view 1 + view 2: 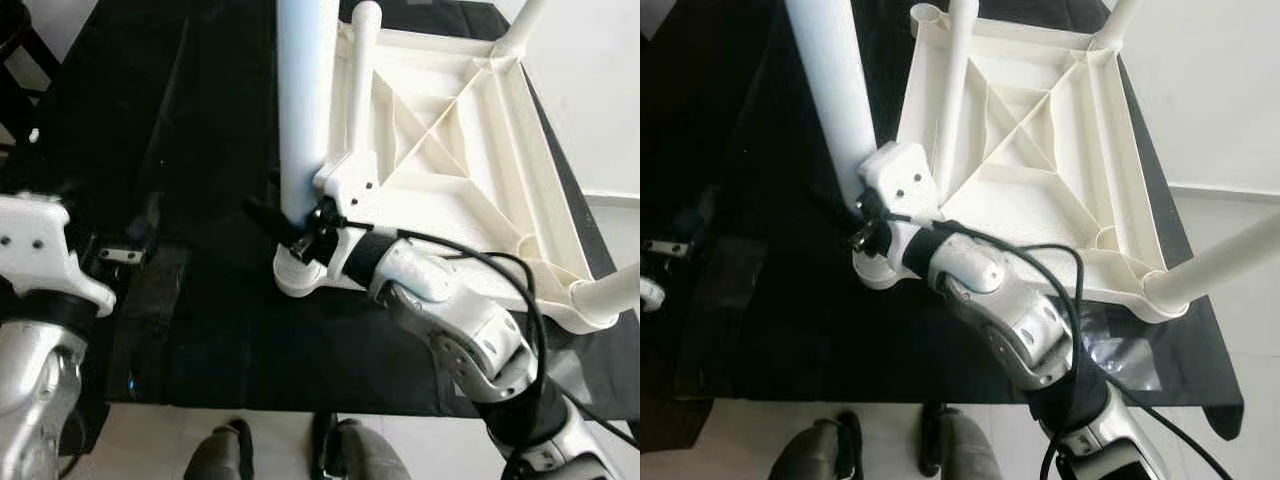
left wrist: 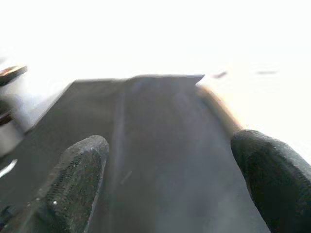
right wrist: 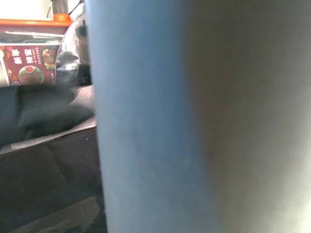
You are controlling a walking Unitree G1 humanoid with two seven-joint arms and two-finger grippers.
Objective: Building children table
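Step in hand: seating a leg into the corner socket of the upturned table top (image 1: 470, 150); my right gripper (image 1: 300, 235) is at the near-left corner, against the base of the near-left leg (image 1: 303, 100), which stands upright out of the socket collar (image 1: 300, 275).

Right gripper state: its black fingers (image 1: 270, 220) sit at the foot of that leg; my right wrist camera looks straight onto the leg's pale tube (image 3: 194, 116) at very close range; I judge it closed around the leg, though the far finger is hidden behind the tube.

Left gripper state: my left gripper (image 2: 170, 184) is released, fingers spread with nothing between them, over the black cloth (image 1: 200, 330); the left arm (image 1: 40, 290) hangs at the near-left, well apart from the table top.

Location of work: table top lies ribbed underside up on the black cloth, toward the right and far side of it.

Count, legs: four in view; one at the near-left corner, one at the near-right (image 1: 615, 290), one at the far-right (image 1: 525, 25), one lying against the far-left area (image 1: 360, 70), whether seated I cannot tell.

Count, table tops: one.

Next move, my judgement: press or twist the near-left leg fully home while keeping it plumb; then let go and check the far-left leg.
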